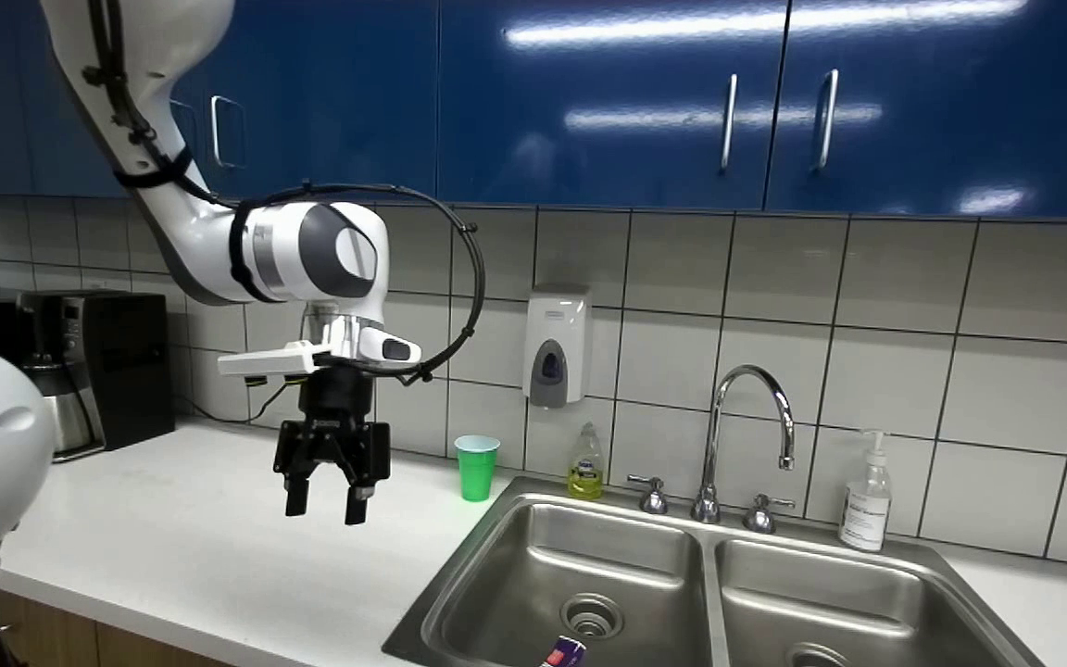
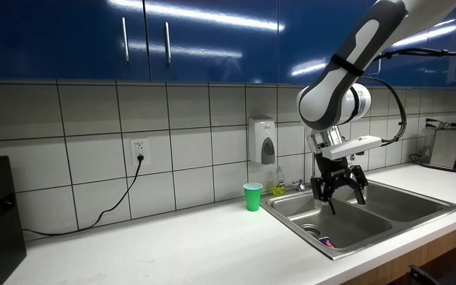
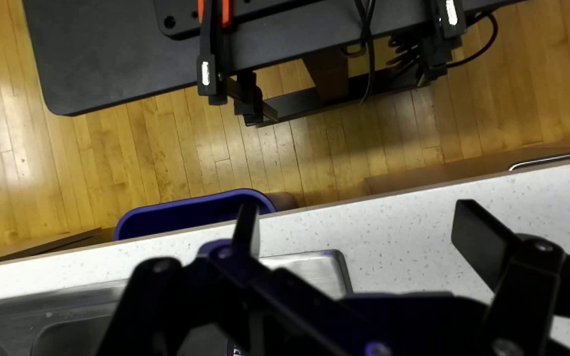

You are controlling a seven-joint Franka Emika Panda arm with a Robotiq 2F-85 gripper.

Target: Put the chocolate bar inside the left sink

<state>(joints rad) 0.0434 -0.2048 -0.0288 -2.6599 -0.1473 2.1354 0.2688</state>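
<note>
- Your black, two-fingered hand (image 1: 326, 506) hangs in the air at the end of the white and grey arm (image 1: 283, 255), its fingers (image 3: 480, 235) spread apart; in both exterior views they point downward.
- In the wrist view you see the white, speckled surface (image 3: 379, 232) and a rounded corner of the double stainless steel sink (image 3: 317, 269) between the fingertips.
- The small oblong chocolate bar (image 1: 564, 652), dark purple-blue with a red patch, lies inside the left-hand metal basin (image 1: 515, 597), near its round drain (image 1: 592, 615) and well apart from your hand.
- In an exterior view the lower edge of the frame cuts off part of the bar; whether it touches the basin wall, you cannot tell.
- To the left of the sink, near its back corner, you have an upright green cup (image 2: 252, 200) with a pale inside, standing on the surface.
- Behind the left-hand basin stands a clear bottle (image 1: 586, 477) of yellow-green liquid; higher up, on the white tiled wall (image 1: 895, 371), hangs a white and grey dispenser (image 1: 557, 320).
- A chrome gooseneck tap (image 1: 712, 445) rises between two lever handles (image 1: 652, 500) at the back rim, and a clear pump bottle (image 1: 867, 509) stands behind the right-hand metal basin (image 1: 765, 602).
- On the wooden floor (image 3: 290, 158) by the surface's edge you also have a purple-blue bin (image 3: 191, 217).
</note>
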